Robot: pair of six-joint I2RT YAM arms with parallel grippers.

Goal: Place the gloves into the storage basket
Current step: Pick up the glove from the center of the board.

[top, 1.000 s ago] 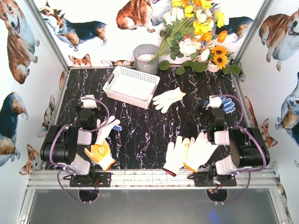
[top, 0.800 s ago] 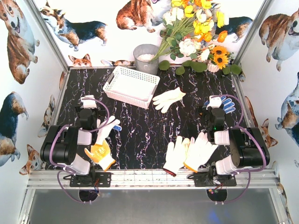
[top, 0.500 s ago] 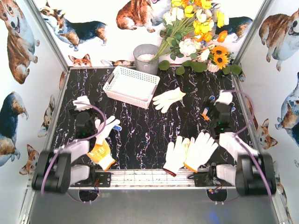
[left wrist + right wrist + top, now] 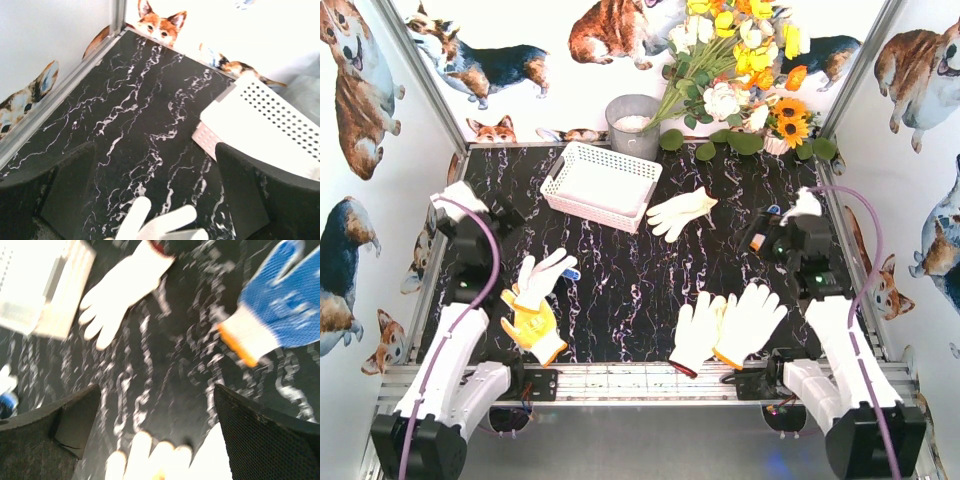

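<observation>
Black marble table (image 4: 620,290) sits between walls with dog pictures. At the back, a bit to the left, is the white storage basket (image 4: 592,211), next to a grey bucket (image 4: 632,122) and flowers (image 4: 740,60). The gloves all lie on the table, outside the basket. A white glove (image 4: 680,212) is just beside the basket. A red-trim glove (image 4: 696,332) and an orange-trim glove (image 4: 750,322) touch near the front. An orange-palmed glove (image 4: 533,325) lies on the left, and a blue glove (image 4: 280,305) is near the right arm. The left gripper (image 4: 154,147) and the right gripper (image 4: 156,390) both have their jaws wide apart and hold nothing.
</observation>
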